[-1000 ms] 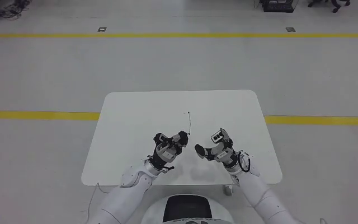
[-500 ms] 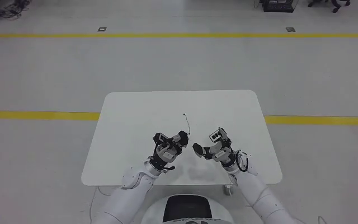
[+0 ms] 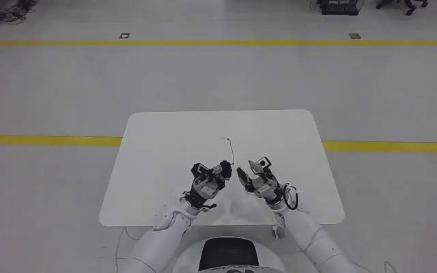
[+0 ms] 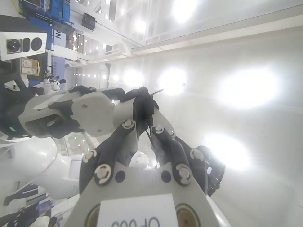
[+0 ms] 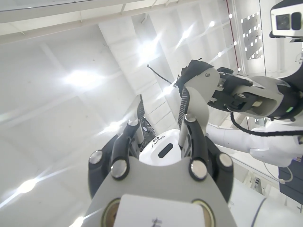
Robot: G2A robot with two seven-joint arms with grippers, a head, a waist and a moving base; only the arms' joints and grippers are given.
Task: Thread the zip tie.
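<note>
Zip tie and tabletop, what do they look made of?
Zip tie: thin black strip, bowing slightly past the left pincer, so likely flexible plastic; finish too small to tell. Table: smooth flat white top, little glare; probably laminate or painted board, can't tell which.

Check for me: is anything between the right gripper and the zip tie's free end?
Nothing visible. The zip tie sticks out of the shut left gripper into open air, and the open right gripper sits right beside it.

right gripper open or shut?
Open: the right gripper has its fingers spread apart, gripping nothing. The zip tie is held by the left gripper.
</note>
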